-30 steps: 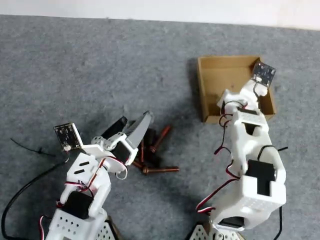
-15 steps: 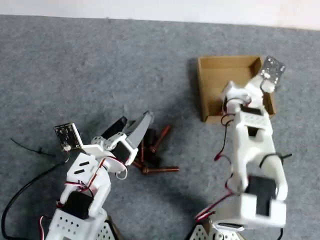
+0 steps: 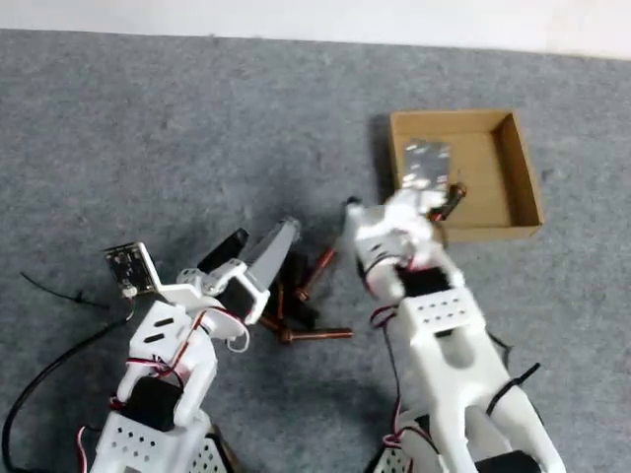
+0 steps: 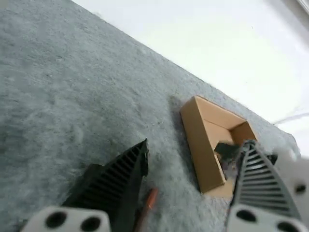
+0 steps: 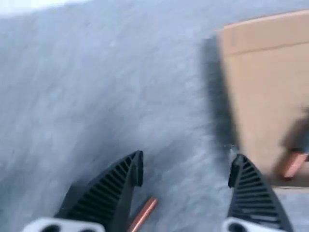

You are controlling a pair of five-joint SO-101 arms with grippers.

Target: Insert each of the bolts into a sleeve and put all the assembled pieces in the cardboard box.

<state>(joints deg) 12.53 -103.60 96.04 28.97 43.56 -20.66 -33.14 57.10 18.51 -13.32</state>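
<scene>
An open cardboard box (image 3: 527, 187) sits on grey carpet (image 3: 148, 128), at the far right. One copper-coloured piece (image 3: 456, 197) lies inside against the near wall (the right arm partly hides it, so I cannot tell whether it is sleeved). A loose pile of copper bolts (image 3: 317, 268) and dark sleeves (image 3: 299, 313) lies on the carpet, left of the box. The left gripper (image 3: 266, 235) hangs at the pile's left edge, jaws spread wide and holding nothing. The right gripper (image 5: 187, 162) is also spread and empty, above the carpet between pile and box, with a single bolt (image 5: 143, 215) beneath it. Since a second ago the right arm has swung from over the box toward the pile. The left arm has barely moved.
</scene>
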